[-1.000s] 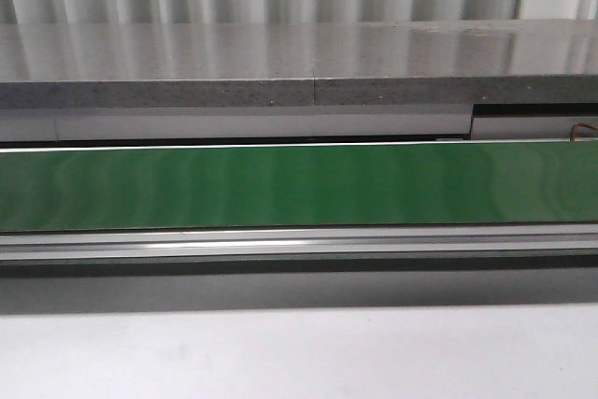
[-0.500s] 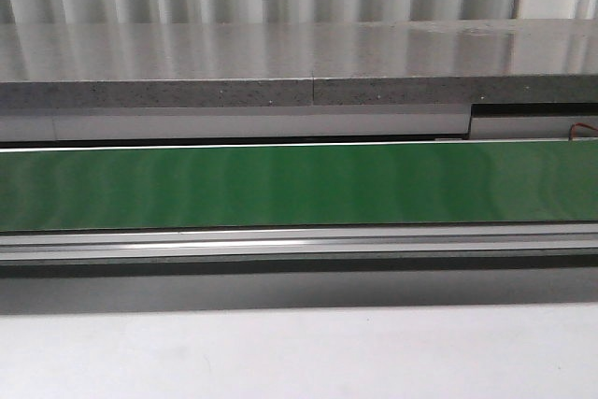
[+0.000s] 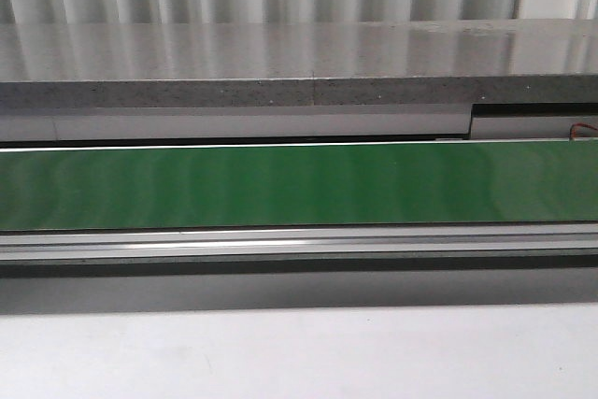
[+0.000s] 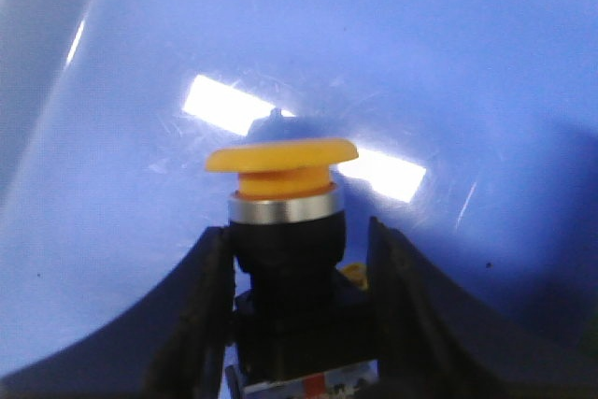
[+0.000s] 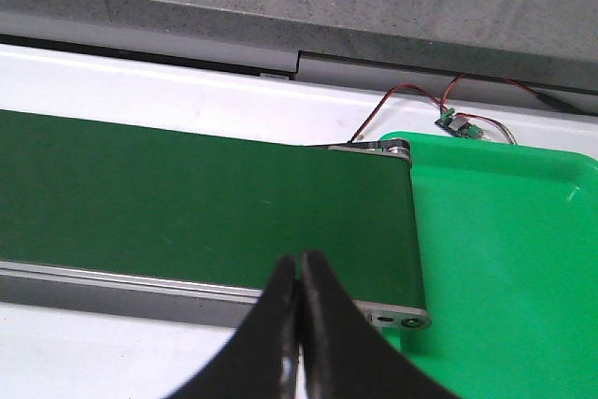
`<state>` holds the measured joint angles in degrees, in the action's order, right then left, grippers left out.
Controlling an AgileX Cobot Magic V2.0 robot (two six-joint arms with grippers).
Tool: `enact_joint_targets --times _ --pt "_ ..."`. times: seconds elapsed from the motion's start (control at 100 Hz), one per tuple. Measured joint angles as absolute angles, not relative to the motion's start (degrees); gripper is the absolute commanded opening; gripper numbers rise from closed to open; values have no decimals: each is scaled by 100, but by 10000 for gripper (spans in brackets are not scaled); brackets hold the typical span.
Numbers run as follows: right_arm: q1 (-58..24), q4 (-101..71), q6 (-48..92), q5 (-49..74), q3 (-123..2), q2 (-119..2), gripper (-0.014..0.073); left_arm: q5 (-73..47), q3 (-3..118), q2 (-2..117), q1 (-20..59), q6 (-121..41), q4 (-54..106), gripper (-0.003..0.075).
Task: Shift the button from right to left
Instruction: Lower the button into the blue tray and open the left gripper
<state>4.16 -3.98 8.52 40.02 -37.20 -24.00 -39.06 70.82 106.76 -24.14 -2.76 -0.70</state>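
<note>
In the left wrist view the button (image 4: 280, 154) shows its yellow-orange cap, a silver ring and a dark body. It stands between the black fingers of my left gripper (image 4: 295, 231), which is shut on its lower block. Behind it is the glossy surface of a blue tray (image 4: 467, 63). My right gripper (image 5: 299, 259) is shut and empty, its fingertips pressed together over the front rail of the green conveyor belt (image 5: 187, 193), close to the belt's end. Neither gripper nor the button shows in the front view.
A bright green tray (image 5: 505, 249) lies next to the belt's end. A small circuit board with red and black wires (image 5: 448, 121) lies behind it. The front view shows the belt (image 3: 299, 184), a grey stone shelf (image 3: 299, 63) behind it and a white table (image 3: 299, 352) in front.
</note>
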Motion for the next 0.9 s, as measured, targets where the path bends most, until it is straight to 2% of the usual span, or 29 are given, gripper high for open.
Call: enact_joint_targets --times 0.38,0.48,0.57,0.62,0.72,0.77,0.84,0.9 --pt "416 -398 852 4002 -3720 -2400 -67 -4091 7082 10822 -2414 -935 517 -19" --pt "416 -398 852 4002 -3720 -2400 -67 -4119 7082 10858 -2414 -967 541 6" --pt "416 -398 852 4002 -3720 -2400 -67 -4119 7082 10858 -2414 -976 564 130" --pt "416 -398 852 4002 -3720 -2400 -67 -4119 7082 10858 -2414 -988 591 236" --pt "416 -398 852 4002 -3720 -2400 -67 -4156 7082 10858 -2414 -988 629 510" --pt "416 -398 852 4002 -3720 -2400 -67 -4170 7082 10858 -2414 -988 641 609" --pt "416 -398 852 4002 -3720 -2400 -67 -4170 7082 10858 -2414 -988 668 689" --pt "416 -398 852 4002 -3720 -2400 -67 -4170 7082 10858 -2414 -971 679 689"
